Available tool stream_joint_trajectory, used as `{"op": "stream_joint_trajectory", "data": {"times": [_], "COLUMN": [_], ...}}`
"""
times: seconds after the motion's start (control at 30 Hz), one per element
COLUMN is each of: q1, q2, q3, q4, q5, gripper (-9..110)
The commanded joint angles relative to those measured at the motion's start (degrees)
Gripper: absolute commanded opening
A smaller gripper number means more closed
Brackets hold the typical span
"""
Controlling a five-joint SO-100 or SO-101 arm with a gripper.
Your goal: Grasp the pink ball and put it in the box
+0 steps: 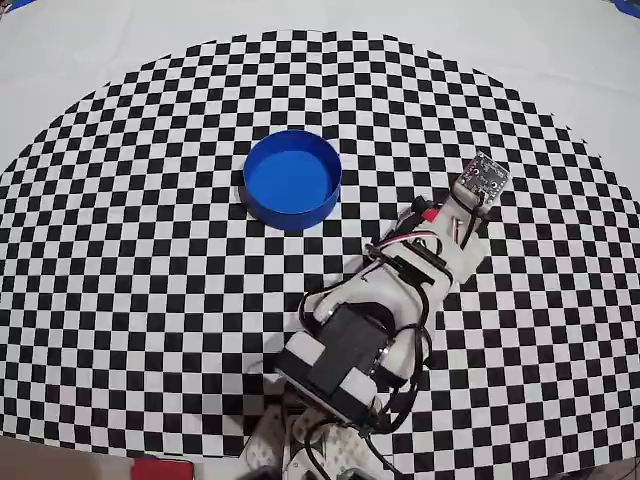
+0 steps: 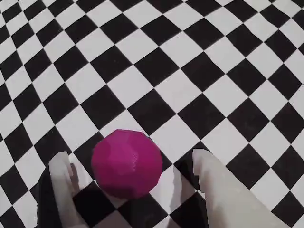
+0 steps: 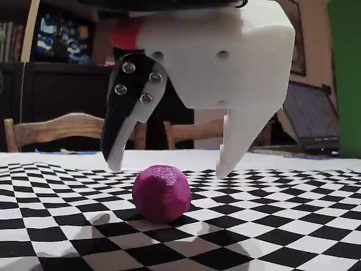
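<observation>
Overhead, my arm hides the ball point(image 3: 161, 192); my jaws hang open, empty, above it on the checkered counter point(image 1: 150, 260).

Arm: reaches up and to the right in the overhead view, wrist bent downward.
Gripper point(image 3: 167, 167): points down, jaws spread wide, tips hanging just above the surface.
Fingers point(image 2: 223, 190): white, nothing clamped between them.

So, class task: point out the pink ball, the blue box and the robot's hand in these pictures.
pink ball point(image 3: 161, 192): fixed view, middle of its front face.
blue box point(image 1: 291, 178): overhead view, bare flat bottom inside the wall.
hand point(image 2: 133, 164): wrist view, midway between the two white fingertips, open around the ball.
</observation>
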Motion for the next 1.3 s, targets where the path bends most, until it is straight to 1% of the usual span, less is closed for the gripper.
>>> {"op": "stream_joint_trajectory", "data": {"times": [0.0,1.27], "q1": [0.0,-0.3], "q2": [-0.4,-10.1], "q3": [-2.5,-9.9], "q4": [-0.9,-0.9], "q5": [0.5,0.5], "gripper": [29,29]}}
